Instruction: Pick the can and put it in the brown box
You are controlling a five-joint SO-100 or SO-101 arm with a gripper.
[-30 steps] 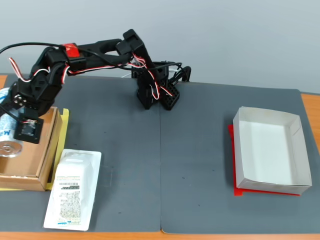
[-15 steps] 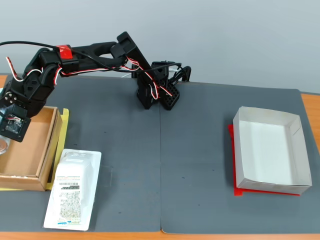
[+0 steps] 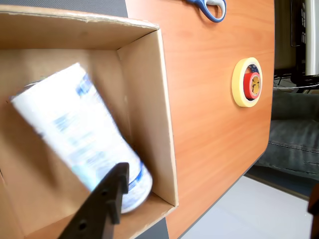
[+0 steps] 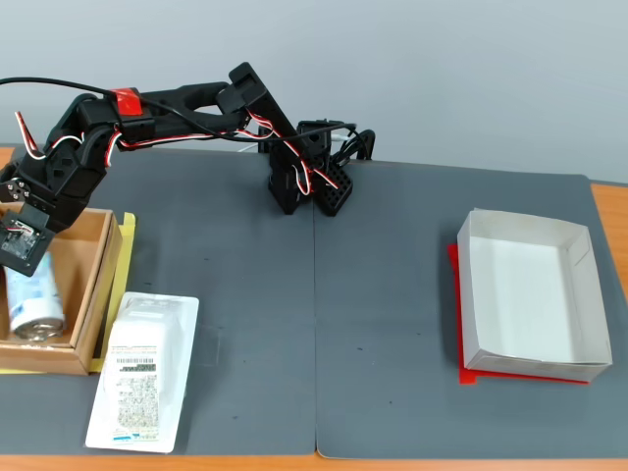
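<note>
Now the can [image 4: 32,299] lies on its side inside the brown box [image 4: 93,294], silver end toward the box's near wall. Half a second ago only a sliver of it showed at the box's left edge in the fixed view; a second ago more of it showed beneath the gripper. It has since settled on the box floor, so placement appears complete.

The gripper [image 4: 22,245] hangs over the far part of the box, above the can's upper end. In the wrist view one black finger [image 3: 102,201] crosses in front of the can [image 3: 82,134], and the jaws are part open; the can looks to be resting free.

Materials:
- Can: slim white cylinder, pale blue print, metal end; smooth, likely to roll.
- Brown box [image 3: 149,114]: plain matte cardboard, low straight walls, square corners.
- Packet [image 4: 142,373]: flat, clear-wrapped, barcode label, just right of the box's near corner.
- White box [image 4: 579,294]: shallow, well right of the brown box.
</note>
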